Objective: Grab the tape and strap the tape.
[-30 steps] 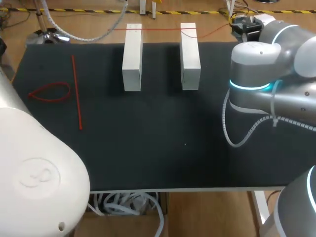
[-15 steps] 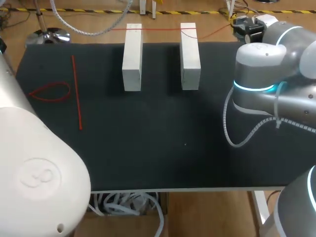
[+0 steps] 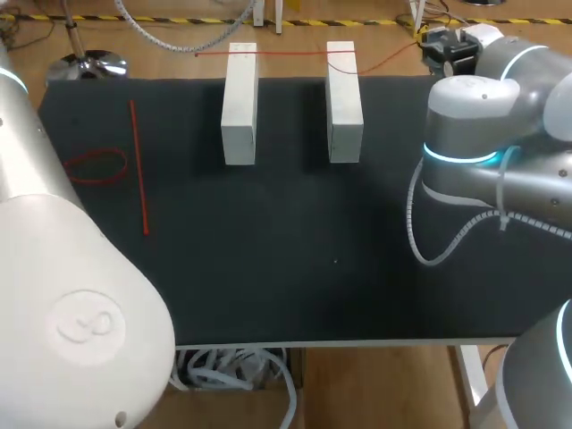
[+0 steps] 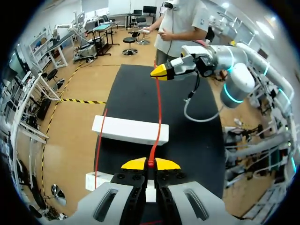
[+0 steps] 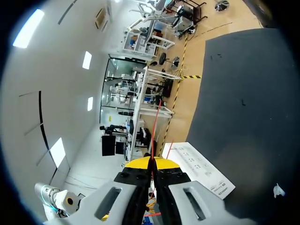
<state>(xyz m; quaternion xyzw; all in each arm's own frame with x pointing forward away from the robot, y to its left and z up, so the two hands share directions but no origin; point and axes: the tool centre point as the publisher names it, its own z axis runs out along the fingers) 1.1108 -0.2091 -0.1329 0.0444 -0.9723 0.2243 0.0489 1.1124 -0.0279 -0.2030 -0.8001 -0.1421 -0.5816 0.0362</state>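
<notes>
The red tape point(image 3: 286, 52), stretched over both white blocks point(image 3: 239, 107) at upper middle, is clamped in each arm's jaws. The right gripper point(image 3: 483, 125) has stayed in place, probably steadying it for strapping.

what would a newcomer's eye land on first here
A red tape, held straight between the left gripper and the right gripper, crosses the far ends of two white blocks at the back of the black table. On the table's left lie a red loop and a straight red strip.
</notes>
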